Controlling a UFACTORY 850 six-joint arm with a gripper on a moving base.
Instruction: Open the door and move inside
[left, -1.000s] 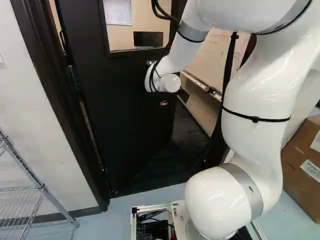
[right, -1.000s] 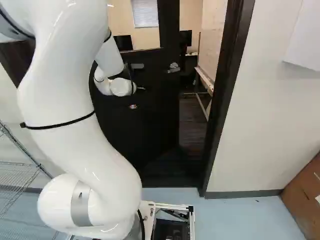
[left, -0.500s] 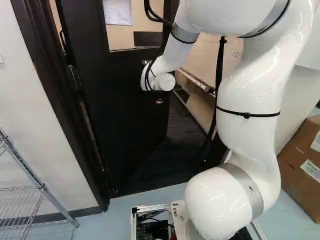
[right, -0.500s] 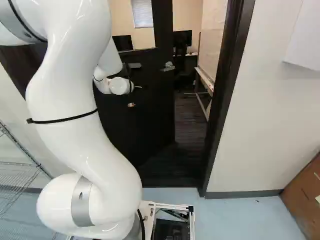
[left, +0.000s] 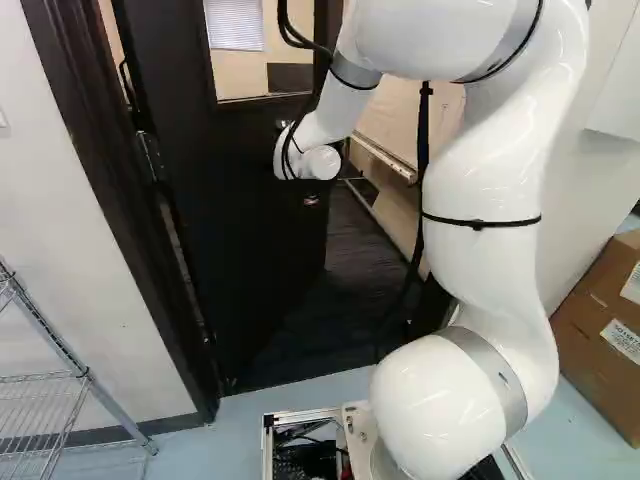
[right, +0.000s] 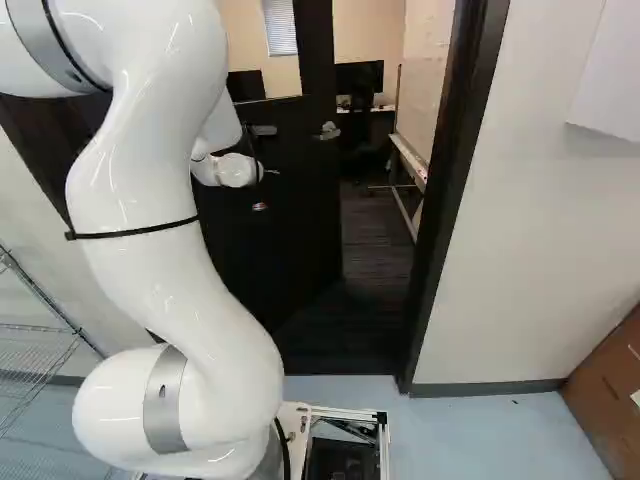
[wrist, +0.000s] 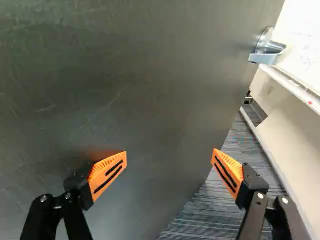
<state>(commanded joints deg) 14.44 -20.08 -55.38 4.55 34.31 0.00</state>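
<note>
Claw (right: 260, 206) spread, fingers well apart, it faces the black door (left: 235, 230) — which stands partly open ahead, lever handle (wrist: 265, 55) near its right edge. Farther right is a whiteboard (right: 426, 75); near right, a cardboard box (left: 603, 335) — near left, wire shelving (left: 62, 408).

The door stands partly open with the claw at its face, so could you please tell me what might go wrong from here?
The claw is open and holds nothing, so it could slip along the door, which might then swing back. One finger shows past the door's edge and might catch on it. If the base drives on now, it or the arm could strike the door or the frame.
</note>
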